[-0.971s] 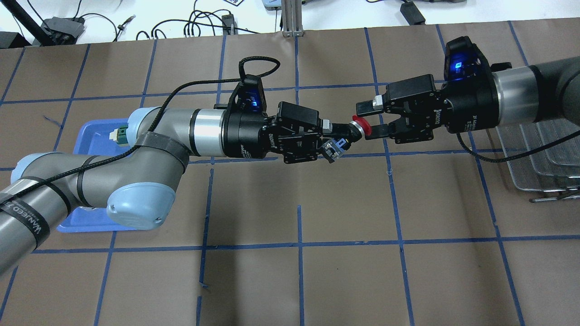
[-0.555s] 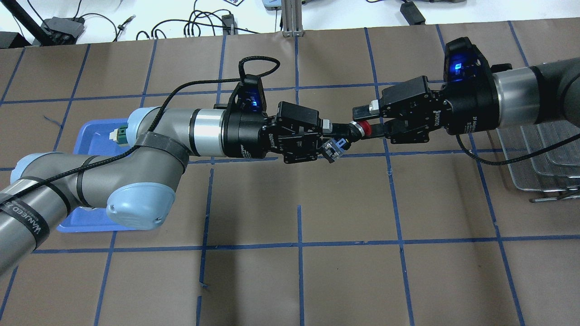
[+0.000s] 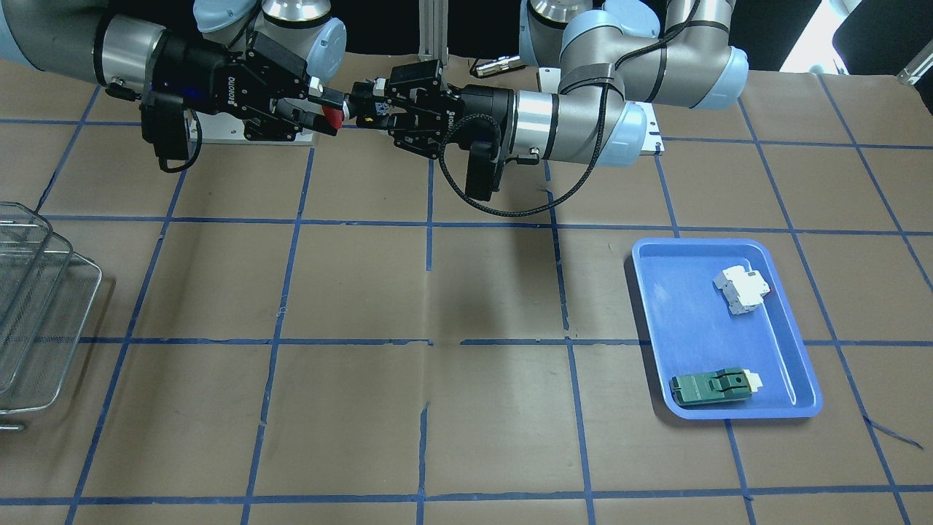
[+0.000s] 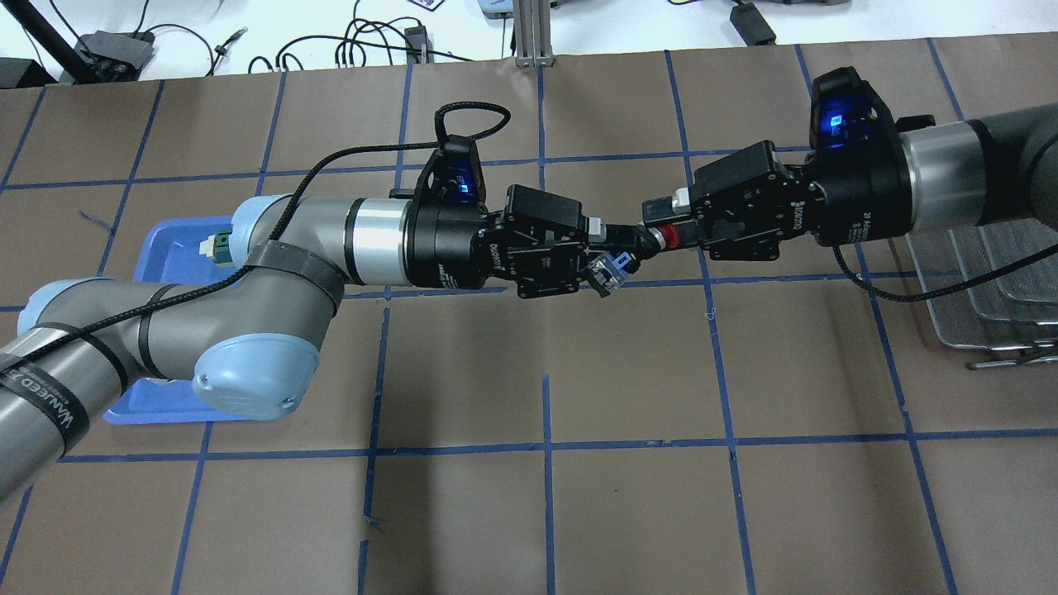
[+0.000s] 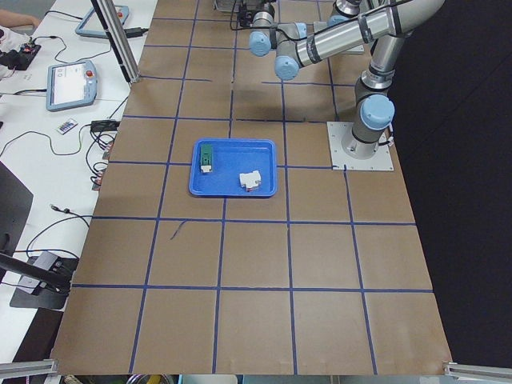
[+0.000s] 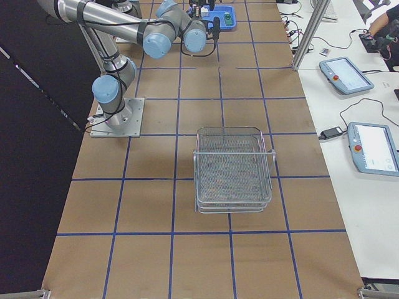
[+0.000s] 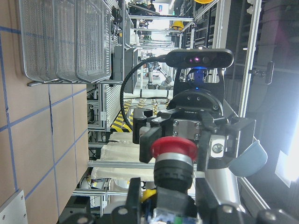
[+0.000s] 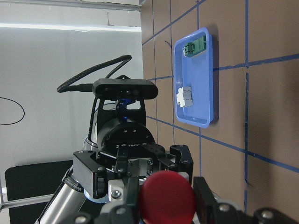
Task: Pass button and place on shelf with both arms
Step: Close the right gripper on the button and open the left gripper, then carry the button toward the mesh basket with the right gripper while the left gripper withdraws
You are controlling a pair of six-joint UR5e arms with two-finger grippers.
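Nearest in the front view, we see the tray (image 3: 656, 321) and the shelf (image 3: 51, 328) well apart on the desk (image 3: 466, 292). Farther back the button (image 4: 668, 238) is in the air. The left gripper (image 4: 635, 241) jaws clamp its black body. The right gripper (image 4: 665, 227) jaws are narrow, pressing the sides of the red cap.

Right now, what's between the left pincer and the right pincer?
Only the button: the left pincer grips its black body, and the right pincer is closed on the red cap. This is clearest in the overhead and left wrist views.
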